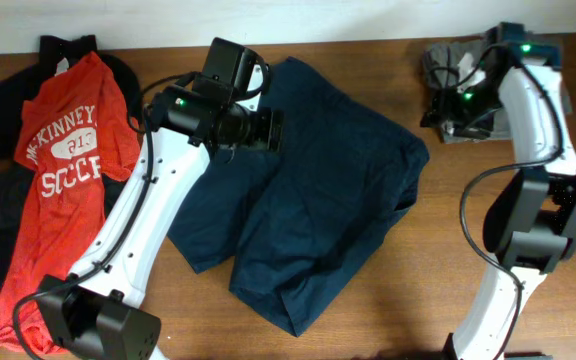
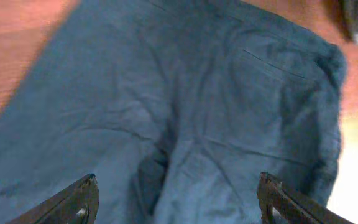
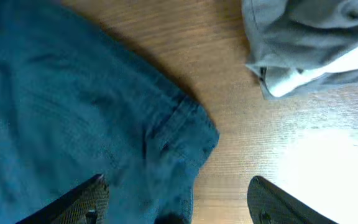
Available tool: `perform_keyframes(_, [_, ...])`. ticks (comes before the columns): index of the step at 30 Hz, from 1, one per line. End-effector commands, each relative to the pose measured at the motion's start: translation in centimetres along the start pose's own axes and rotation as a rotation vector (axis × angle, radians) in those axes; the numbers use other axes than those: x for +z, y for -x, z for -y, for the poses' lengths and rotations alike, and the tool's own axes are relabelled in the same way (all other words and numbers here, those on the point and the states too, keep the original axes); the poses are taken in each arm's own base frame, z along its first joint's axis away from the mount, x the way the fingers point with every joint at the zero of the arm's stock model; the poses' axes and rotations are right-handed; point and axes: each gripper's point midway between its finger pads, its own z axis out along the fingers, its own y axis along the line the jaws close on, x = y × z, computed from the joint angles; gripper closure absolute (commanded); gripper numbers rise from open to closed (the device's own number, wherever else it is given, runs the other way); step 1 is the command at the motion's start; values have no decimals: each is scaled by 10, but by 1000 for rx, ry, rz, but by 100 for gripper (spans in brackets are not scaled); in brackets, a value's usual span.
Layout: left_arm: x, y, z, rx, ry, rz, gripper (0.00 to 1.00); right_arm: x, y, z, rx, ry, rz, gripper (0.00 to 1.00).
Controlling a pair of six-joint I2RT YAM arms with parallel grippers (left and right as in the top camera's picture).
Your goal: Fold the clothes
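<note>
Left tool (image 2: pixel 178 196) wide open, empty, with navy shorts (image 2: pixel 185 106) beneath it. Right tool (image 3: pixel 176 199) likewise. Shorts lie unfolded — I judge corner grips come next.

- The navy shorts (image 3: pixel 73 112) fill the left side, one corner lying on the table (image 3: pixel 241 81).
- A grey garment (image 3: pixel 309 43) lies crumpled at upper right, apart from them.
- The right hand (image 3: pixel 179 202) has its fingers spread wide.
</note>
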Motion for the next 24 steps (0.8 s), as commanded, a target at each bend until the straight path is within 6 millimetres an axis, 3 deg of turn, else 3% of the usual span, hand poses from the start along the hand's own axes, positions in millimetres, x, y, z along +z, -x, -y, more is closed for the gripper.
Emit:
perform_keyframes(1, [7, 7, -23, -14, 113, 14, 19, 30, -10, 7, 97, -89, -24, 26])
perform_keyframes(7, [25, 3, -43, -48, 143, -29, 19, 79, -18, 10, 133, -83, 6, 41])
perform_keyframes(11, [29, 2, -50, -60, 151, -39, 20, 92, -22, 12, 128, -81, 16, 53])
perform_keyframes(13, [31, 1, -50, -60, 152, -44, 20, 97, -22, 13, 145, -79, 26, 69])
perform_keyframes(15, [31, 1, -50, -60, 153, -44, 20, 96, -20, 13, 151, -77, 34, 96])
perform_keyframes(18, [32, 1, -50, -60, 153, -46, 20, 86, -22, 16, 163, -81, 26, 96])
perform_keyframes(20, [36, -1, -50, -60, 154, -55, 20, 66, -23, 20, 180, -82, 37, 96])
perform_keyframes(24, [48, -7, -50, -61, 148, -92, 20, 4, -26, 46, 282, -97, 100, 96])
